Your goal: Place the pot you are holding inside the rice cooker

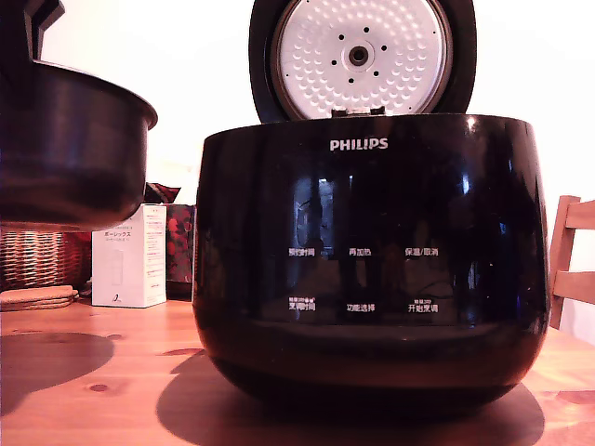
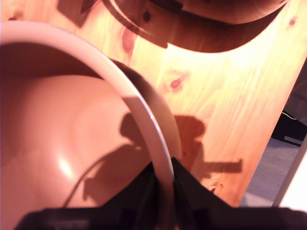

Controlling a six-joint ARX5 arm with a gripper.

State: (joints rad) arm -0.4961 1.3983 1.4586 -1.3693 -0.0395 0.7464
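The pot (image 1: 70, 149), a dark round bowl with a thin flared rim, hangs in the air at the exterior view's left, clear of the wooden table and left of the rice cooker (image 1: 372, 260). Its rim sits slightly higher than the cooker's top edge. My gripper (image 1: 37, 23) shows only as a dark piece above the pot's rim. In the wrist view the gripper (image 2: 163, 167) is shut on the pot (image 2: 62, 134), one finger inside the wall and one outside. The glossy black PHILIPS cooker stands mid-table with its lid (image 1: 361, 56) raised, dimpled plate facing forward.
Behind the pot are a wicker basket (image 1: 33, 255), a flat woven mat (image 1: 37, 297) and a white carton (image 1: 130, 255). A wooden chair (image 1: 572, 260) stands at the exterior view's right. The wooden table (image 1: 93, 372) carries the pot's shadow.
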